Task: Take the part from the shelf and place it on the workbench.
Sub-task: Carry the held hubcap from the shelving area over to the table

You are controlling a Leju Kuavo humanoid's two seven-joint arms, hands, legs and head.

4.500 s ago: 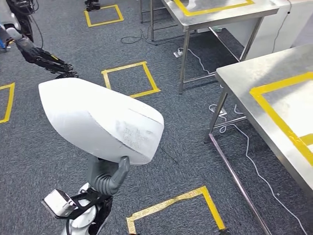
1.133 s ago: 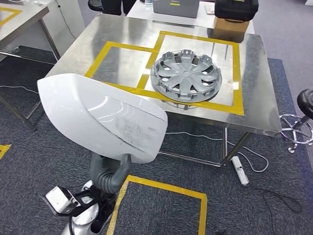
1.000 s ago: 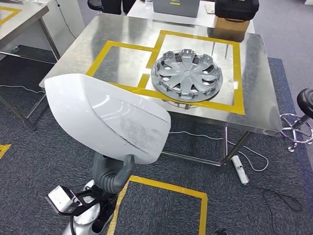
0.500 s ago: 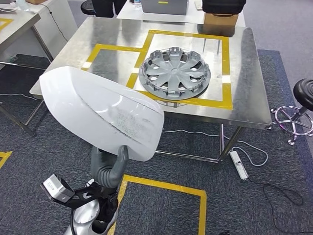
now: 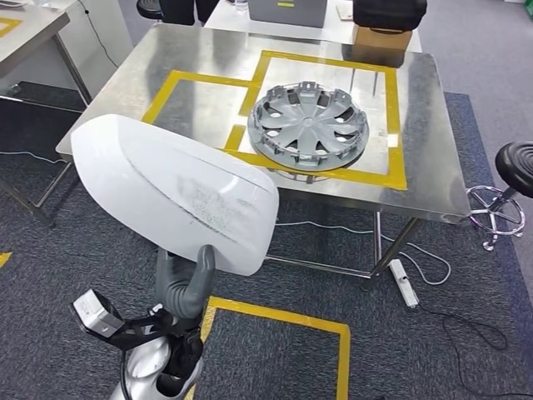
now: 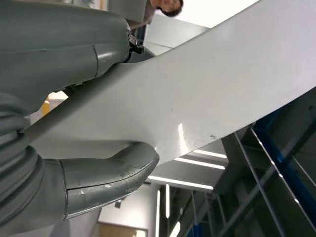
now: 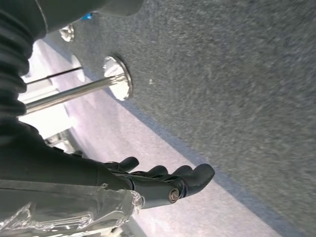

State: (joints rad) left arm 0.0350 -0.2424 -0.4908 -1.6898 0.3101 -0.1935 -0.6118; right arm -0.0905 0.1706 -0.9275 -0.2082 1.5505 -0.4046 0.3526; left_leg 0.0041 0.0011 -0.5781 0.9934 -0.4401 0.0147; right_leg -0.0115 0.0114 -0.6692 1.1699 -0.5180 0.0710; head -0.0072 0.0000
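Nearest you, the left hand [image 5: 183,287] grips the white part [image 5: 172,196] from beneath, thumb on its near face; the part's broad shell hides the hand's other fingers in the head view, and the left wrist view shows the thumb [image 6: 111,177] and a finger pressed on opposite faces of its edge. A scuffed grey patch on the part's surface carries nothing you can read. The part is held up in the air, short of the workbench [image 5: 434,179] and not touching it. The right hand [image 7: 164,182] hangs over the carpet with its dark fingers straight, close together and holding nothing. On the workbench, yellow tape [image 5: 396,125] marks two adjoining squares; the right one holds a grey wheel cover [image 5: 308,125], lying flat. At the far edge, a cardboard box [image 5: 383,42] and a dark case [image 5: 390,12] are cut off by the frame.
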